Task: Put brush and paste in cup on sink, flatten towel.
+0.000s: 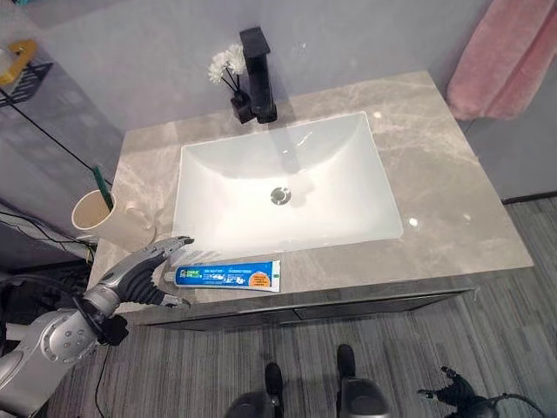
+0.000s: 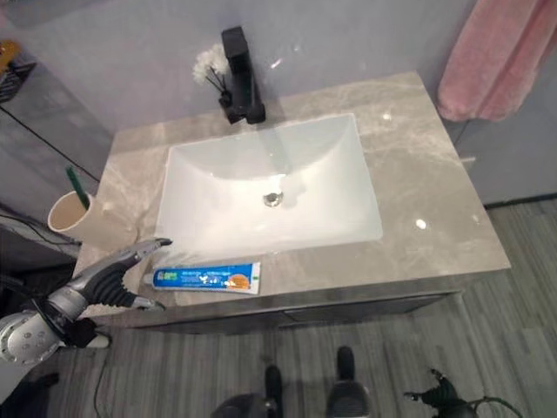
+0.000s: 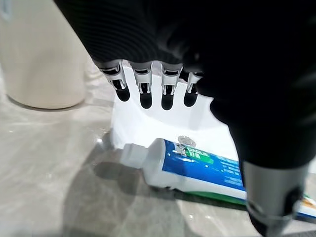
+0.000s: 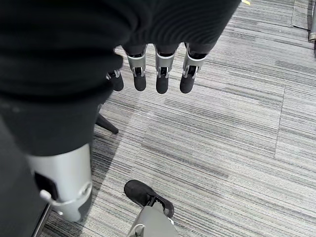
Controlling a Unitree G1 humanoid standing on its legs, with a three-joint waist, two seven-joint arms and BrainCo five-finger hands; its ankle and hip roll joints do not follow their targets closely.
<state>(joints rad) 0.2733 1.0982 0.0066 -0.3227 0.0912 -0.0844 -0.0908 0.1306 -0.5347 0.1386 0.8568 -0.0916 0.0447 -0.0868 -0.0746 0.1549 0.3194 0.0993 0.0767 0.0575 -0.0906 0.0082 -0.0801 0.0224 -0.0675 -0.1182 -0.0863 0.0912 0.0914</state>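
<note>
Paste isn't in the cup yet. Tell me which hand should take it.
Left. The left hand hovers open right beside the toothpaste tube, near the cup. The right hand hangs low over the floor.

Both eye views look steeply down from above the counter's front edge, facing the wall; they share the sink, tap and paste, slightly offset sideways. The left wrist view sits very close behind the left robot hand, facing the paste and cup. The right wrist view looks down past the right robot hand at the floor.
</note>
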